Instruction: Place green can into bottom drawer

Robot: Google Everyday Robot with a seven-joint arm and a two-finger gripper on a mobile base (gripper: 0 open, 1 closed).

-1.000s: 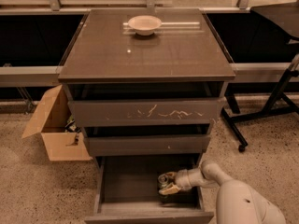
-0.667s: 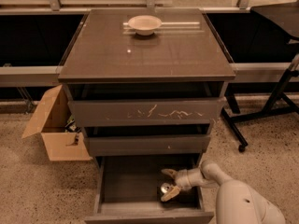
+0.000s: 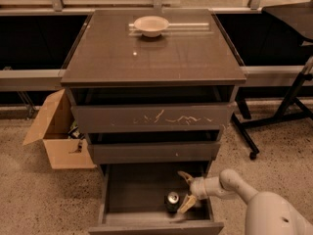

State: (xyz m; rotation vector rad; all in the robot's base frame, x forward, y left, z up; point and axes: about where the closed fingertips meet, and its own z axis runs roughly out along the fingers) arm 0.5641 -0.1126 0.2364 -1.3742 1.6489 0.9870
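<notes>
1. Small green-and-white aluminium can (image 3: 172, 200): we find it upright, silver top showing, on the floor of the deep, pulled-out bottom drawer (image 3: 132, 192) of the dark grey-brown three-drawer table (image 3: 151, 58), towards the near right corner.
2. White two-finger hand (image 3: 187, 190): inside the drawer, just right of the can, fingers spread and released. We cannot tell whether the near finger touches the can.
3. Step: we judge the placing done; the next move calls for drawing the hand clear without tipping the can.
4. Room: the drawer's right wall and the middle drawer (image 3: 151, 152) above crowd the hand; the drawer's left floor lies open.
</notes>
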